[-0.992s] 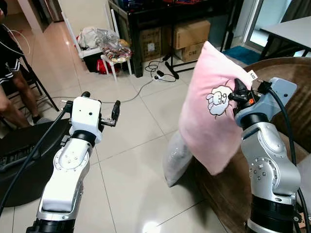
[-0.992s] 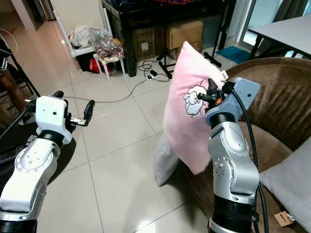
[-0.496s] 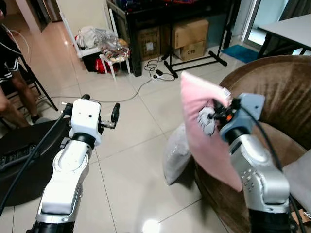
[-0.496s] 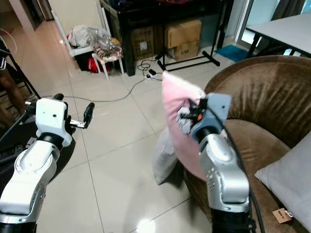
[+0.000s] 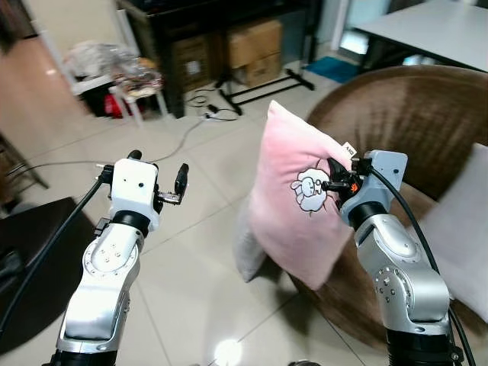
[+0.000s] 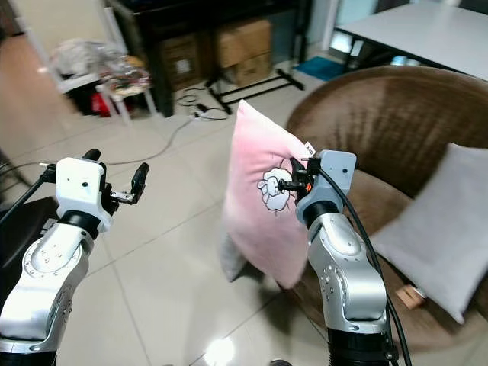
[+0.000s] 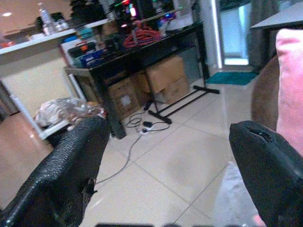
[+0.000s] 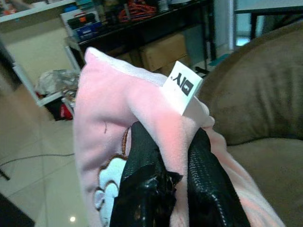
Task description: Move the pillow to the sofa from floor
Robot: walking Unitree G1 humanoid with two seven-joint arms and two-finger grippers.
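A pink pillow [image 5: 293, 202] with a sheep picture hangs upright in the air beside the front edge of the brown round sofa [image 5: 404, 114]. My right gripper [image 5: 333, 185] is shut on the pillow's upper corner, near its white tag [image 8: 182, 86]; the pink fabric is pinched between the black fingers [image 8: 142, 184]. Out to the left over the tiled floor, my left gripper [image 5: 158, 177] is held up, open and holding nothing. A second, grey pillow [image 5: 244, 244] leans on the floor against the sofa, partly hidden behind the pink one.
A light grey cushion [image 6: 442, 229] lies on the sofa seat at the right. A black desk with cardboard boxes [image 5: 255, 42] under it stands at the back, with cables [image 5: 202, 114] and a white stool [image 5: 126, 84] piled with clothes. A dark round object [image 5: 23, 267] lies at the left.
The camera has turned right, so more of the sofa and the grey cushion show. The pink pillow stays in my right gripper and now hangs upright and flat-on; the left arm holds its pose.
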